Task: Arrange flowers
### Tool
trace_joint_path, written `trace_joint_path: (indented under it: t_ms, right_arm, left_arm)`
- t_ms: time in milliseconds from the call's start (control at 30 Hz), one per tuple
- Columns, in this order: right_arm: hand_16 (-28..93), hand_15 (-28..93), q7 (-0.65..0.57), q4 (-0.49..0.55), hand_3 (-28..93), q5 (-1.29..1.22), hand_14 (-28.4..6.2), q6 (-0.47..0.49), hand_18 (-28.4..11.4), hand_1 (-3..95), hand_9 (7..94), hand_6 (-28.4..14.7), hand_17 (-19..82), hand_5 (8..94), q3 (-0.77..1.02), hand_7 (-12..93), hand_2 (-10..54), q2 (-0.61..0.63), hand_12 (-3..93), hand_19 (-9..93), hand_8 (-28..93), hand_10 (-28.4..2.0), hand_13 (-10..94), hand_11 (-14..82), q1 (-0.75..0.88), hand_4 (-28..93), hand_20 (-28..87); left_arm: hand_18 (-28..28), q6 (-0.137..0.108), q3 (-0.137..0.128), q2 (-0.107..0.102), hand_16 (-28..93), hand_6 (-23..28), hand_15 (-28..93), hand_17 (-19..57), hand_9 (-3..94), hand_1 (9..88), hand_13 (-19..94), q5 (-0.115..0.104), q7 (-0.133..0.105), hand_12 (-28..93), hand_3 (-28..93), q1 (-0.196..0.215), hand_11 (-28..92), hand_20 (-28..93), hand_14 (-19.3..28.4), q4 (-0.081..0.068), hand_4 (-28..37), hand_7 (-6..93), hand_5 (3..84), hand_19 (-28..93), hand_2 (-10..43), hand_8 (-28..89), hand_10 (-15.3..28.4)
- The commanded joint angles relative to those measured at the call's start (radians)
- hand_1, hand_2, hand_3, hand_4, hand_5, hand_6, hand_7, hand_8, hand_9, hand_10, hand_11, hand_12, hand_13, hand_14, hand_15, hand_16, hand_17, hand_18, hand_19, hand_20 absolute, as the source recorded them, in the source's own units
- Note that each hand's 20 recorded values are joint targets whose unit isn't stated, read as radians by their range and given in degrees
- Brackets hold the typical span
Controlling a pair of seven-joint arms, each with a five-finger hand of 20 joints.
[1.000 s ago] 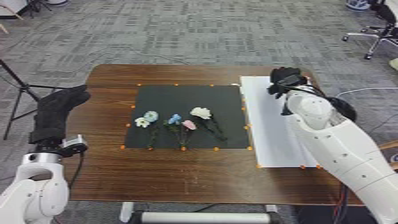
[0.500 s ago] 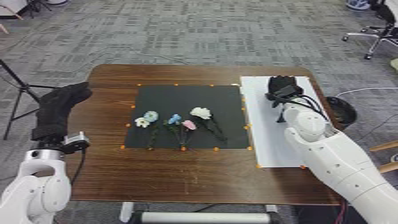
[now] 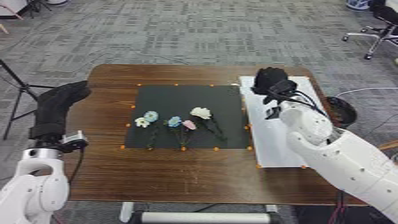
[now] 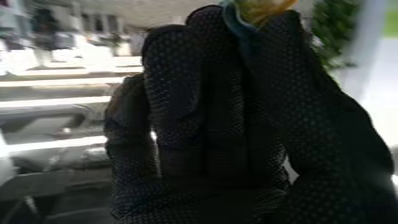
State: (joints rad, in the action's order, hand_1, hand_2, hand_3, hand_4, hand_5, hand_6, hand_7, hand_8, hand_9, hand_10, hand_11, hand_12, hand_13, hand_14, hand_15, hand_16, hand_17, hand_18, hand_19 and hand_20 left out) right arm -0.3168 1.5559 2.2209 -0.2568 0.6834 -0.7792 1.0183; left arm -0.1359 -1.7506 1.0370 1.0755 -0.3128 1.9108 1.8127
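I saw the right hand (image 3: 270, 82) draw back toward me over the white sheet (image 3: 278, 147), then swing out again and leftward, ending nearer the black mat (image 3: 178, 95). The right arm (image 3: 342, 155) shifted with it, baring more of the black bin (image 3: 345, 112) that it had partly covered.

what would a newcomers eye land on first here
The white, blue and pink flowers on the black mat would probably catch the eye first, near the middle of the brown wooden table. Next comes the black-gloved right robot hand above the far end of the long white sheet, something orange and teal pinched at its fingertips.
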Motion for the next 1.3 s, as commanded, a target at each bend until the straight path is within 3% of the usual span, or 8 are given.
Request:
trace_joint_path:
  t_ms: [33,667,1300]
  right_arm:
    - [35,51,0.023,0.17,55,-0.057,-10.2,0.112,-21.8,59.6,88.0,2.8,34,79.5,-0.061,21,-9.5,0.089,29.6,73,6,-10.5,73,9.0,-0.047,-15,58]
    - [35,51,0.001,0.186,55,-0.127,-10.3,0.24,-21.9,59.7,88.1,2.8,34,79.8,-0.104,20,-9.5,0.069,29.6,73,6,-10.5,72,8.4,0.038,-15,58]
    - [35,51,-0.002,0.256,55,-0.188,-10.5,0.244,-22.0,59.6,88.1,2.7,34,80.2,-0.194,19,-9.5,0.033,29.2,73,7,-10.8,72,8.6,0.033,-15,58]
  left_arm:
    - [13.6,-0.002,-0.023,-0.002,0,2.2,22,6.1,54.0,24.9,42,-0.006,-0.001,14,69,0.026,22,19,17.9,0.02,-28.3,16.5,55.1,15,13.0,-8,14.9]
    - [13.5,0.001,-0.019,0.003,1,2.2,22,6.0,54.0,24.6,42,-0.007,0.0,14,69,0.019,21,19,17.8,0.015,-28.3,16.4,55.0,16,13.0,-8,14.8]
    - [13.6,0.003,-0.02,0.006,1,2.2,23,6.0,54.0,24.5,42,-0.007,0.002,15,70,0.022,21,19,17.9,0.016,-28.3,16.4,55.0,15,12.8,-8,14.7]
